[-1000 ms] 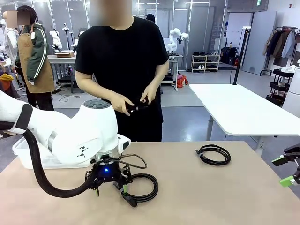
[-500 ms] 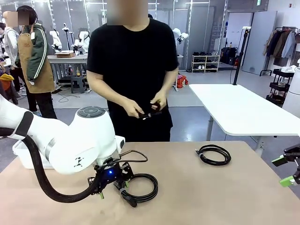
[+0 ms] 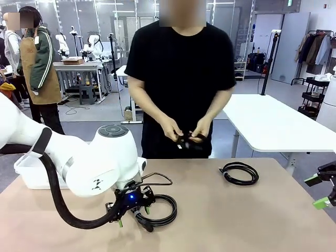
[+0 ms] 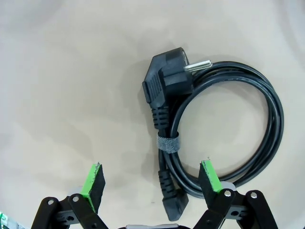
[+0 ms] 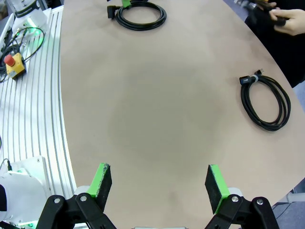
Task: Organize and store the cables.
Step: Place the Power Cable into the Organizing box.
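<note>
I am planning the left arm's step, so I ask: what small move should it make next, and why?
Probably lower the left gripper straight down a little. Its open fingers straddle the bundled part of the coiled cable near the grey tie, so closing there afterwards should catch the strands together.

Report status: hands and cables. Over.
Left hand open over coiled power cable, not gripping. Right hand open, empty. Second cable loose on table; person holding third cable.
</note>
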Robot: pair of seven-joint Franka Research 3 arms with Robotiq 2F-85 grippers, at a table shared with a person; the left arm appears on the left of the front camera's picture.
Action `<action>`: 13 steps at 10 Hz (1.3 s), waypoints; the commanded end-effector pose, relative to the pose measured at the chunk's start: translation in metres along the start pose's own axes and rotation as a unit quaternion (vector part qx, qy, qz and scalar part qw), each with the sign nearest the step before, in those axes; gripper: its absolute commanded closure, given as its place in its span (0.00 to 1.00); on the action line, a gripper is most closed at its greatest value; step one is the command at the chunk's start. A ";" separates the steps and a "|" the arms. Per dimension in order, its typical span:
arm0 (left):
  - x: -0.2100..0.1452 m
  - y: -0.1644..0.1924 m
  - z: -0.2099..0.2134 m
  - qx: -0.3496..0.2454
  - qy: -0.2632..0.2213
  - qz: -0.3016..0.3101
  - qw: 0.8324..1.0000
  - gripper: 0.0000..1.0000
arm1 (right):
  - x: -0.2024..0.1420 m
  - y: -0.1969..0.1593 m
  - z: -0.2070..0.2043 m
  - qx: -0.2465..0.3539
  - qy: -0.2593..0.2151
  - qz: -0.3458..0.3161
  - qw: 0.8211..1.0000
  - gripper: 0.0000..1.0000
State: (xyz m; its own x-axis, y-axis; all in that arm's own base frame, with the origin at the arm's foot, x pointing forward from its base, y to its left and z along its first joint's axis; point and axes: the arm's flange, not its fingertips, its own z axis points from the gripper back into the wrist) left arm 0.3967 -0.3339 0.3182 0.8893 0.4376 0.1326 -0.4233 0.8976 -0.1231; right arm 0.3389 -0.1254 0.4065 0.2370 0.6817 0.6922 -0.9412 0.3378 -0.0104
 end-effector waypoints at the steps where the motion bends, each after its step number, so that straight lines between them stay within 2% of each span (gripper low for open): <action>1: 0.006 -0.016 -0.005 0.013 -0.007 0.020 1.000 0.00 | 0.000 -0.002 0.001 0.000 -0.008 0.002 1.000 0.00; 4: 0.010 -0.018 -0.012 0.021 0.004 0.016 1.000 0.00 | 0.000 -0.002 0.001 0.000 -0.008 0.002 1.000 0.00; 5: 0.012 -0.018 -0.013 0.025 0.003 0.016 1.000 0.11 | 0.000 -0.002 0.001 0.000 -0.008 0.002 1.000 0.00; 6: 0.013 -0.019 -0.014 0.028 0.002 0.019 0.999 0.44 | 0.000 -0.002 0.001 0.000 -0.008 0.002 1.000 0.00; 7: 0.013 -0.019 -0.013 0.029 0.003 0.020 0.999 0.68 | 0.000 -0.002 0.001 0.000 -0.008 0.002 1.000 0.00; 8: 0.013 -0.019 -0.013 0.029 0.004 0.020 0.999 1.00 | 0.000 -0.002 0.001 0.000 -0.008 0.002 1.000 0.00; 10: 0.012 -0.015 -0.012 0.030 0.005 0.021 0.999 1.00 | 0.000 -0.002 0.001 0.000 -0.008 0.002 1.000 0.00; 11: 0.012 -0.015 -0.013 0.028 0.008 0.020 0.999 0.96 | 0.000 -0.002 0.001 0.000 -0.008 0.002 1.000 0.00; 12: 0.013 -0.014 -0.012 0.025 0.008 0.016 1.000 1.00 | 0.000 -0.002 0.001 0.000 -0.008 0.002 1.000 0.00; 13: 0.012 -0.015 -0.010 0.025 0.005 0.011 1.000 1.00 | 0.000 -0.002 0.001 0.000 -0.008 0.002 1.000 0.00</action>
State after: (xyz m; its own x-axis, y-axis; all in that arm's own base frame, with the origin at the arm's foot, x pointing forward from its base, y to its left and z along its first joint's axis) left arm 0.4151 -0.3385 0.3113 0.8821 0.4575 0.1123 -0.4489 0.8886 -0.0944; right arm 0.3389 -0.1255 0.4065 0.2373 0.6814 0.6924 -0.9410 0.3382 -0.0103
